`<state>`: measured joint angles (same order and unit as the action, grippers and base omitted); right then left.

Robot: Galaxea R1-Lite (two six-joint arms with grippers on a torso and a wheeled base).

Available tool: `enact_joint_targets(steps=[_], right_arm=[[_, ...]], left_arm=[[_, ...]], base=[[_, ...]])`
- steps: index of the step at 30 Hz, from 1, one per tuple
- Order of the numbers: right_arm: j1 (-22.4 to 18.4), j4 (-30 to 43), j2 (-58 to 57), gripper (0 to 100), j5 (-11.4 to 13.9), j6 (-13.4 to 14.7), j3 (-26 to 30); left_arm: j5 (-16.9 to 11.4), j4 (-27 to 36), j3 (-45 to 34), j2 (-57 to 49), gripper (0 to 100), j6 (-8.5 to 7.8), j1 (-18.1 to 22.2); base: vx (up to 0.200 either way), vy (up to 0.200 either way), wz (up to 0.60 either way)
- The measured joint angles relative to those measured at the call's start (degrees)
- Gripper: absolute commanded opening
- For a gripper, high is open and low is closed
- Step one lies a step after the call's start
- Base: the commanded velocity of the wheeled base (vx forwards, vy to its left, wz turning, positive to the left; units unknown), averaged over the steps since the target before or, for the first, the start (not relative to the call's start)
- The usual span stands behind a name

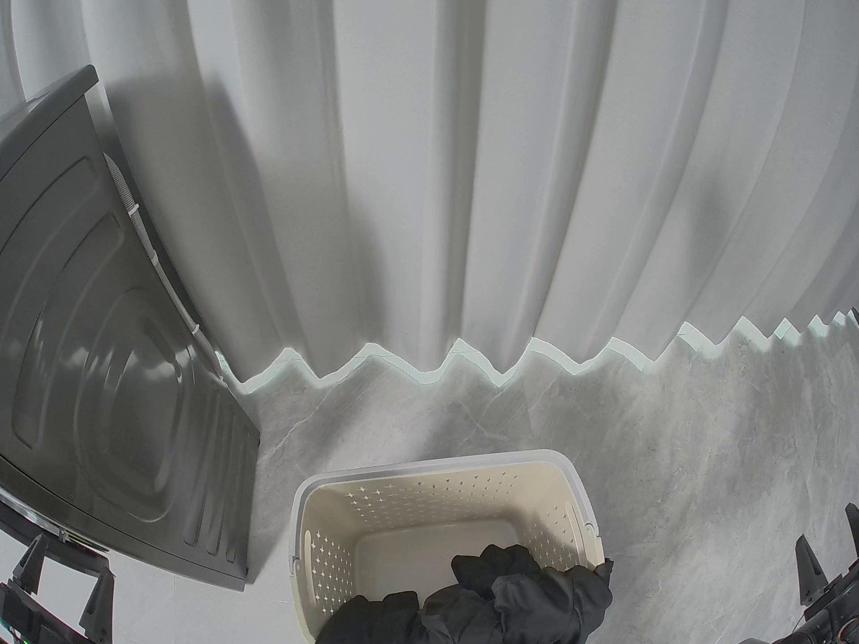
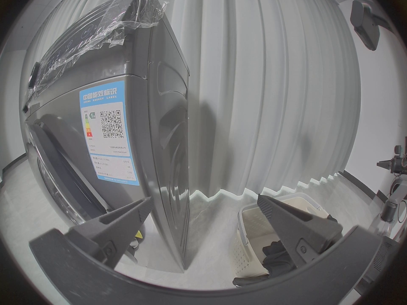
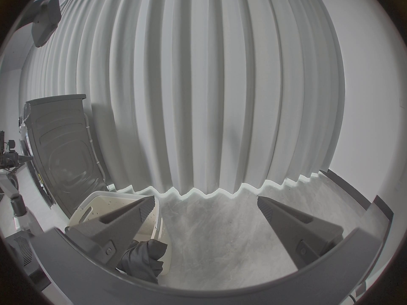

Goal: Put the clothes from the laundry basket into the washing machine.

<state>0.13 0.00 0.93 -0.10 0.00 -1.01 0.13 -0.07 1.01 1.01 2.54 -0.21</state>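
Clothes (image 1: 501, 597), black and crumpled, lie heaped at the bottom centre of the head view, inside the cream laundry basket (image 1: 429, 469) against its near side, one fold draped over the right-hand rim; the basket stands on the grey marbled floor (image 1: 716, 458), just right of the grey washing machine (image 1: 98, 386) at the left edge of the frame; clear plastic film (image 2: 97, 26) covers the machine's top and a blue-and-white label (image 2: 108, 132) sits on its front. The left gripper (image 1: 67, 565) hovers in the lower left corner, below the machine, jaws spread wide and holding nothing; the right gripper (image 1: 828, 529) is in the lower right corner, well apart from the basket, likewise spread wide and empty; a white pleated curtain (image 1: 447, 181) hangs behind everything.
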Motion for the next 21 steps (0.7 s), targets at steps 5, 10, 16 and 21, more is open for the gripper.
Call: enact_joint_targets(steps=[5, 10, 16, 21], right_arm=[[0.0, 0.0, 0.0, 100, 0.0, 0.0, 0.0], [0.0, 0.0, 0.0, 100, 0.0, 0.0, 0.0], [0.0, 0.0, 0.0, 100, 0.0, 0.0, 0.0], [0.0, 0.0, 0.0, 100, 0.0, 0.0, 0.0]], left_arm=[[0.0, 0.0, 0.0, 0.0, 100, 0.00, 0.0], [0.0, 0.0, 0.0, 0.0, 100, 0.00, 0.0], [0.0, 0.0, 0.0, 0.0, 100, 0.00, 0.0], [0.0, 0.0, 0.0, 0.0, 100, 0.00, 0.0]], base=[[0.000, 0.000, 0.00], [0.000, 0.000, 0.00], [0.000, 0.000, 0.00], [0.000, 0.000, 0.00]])
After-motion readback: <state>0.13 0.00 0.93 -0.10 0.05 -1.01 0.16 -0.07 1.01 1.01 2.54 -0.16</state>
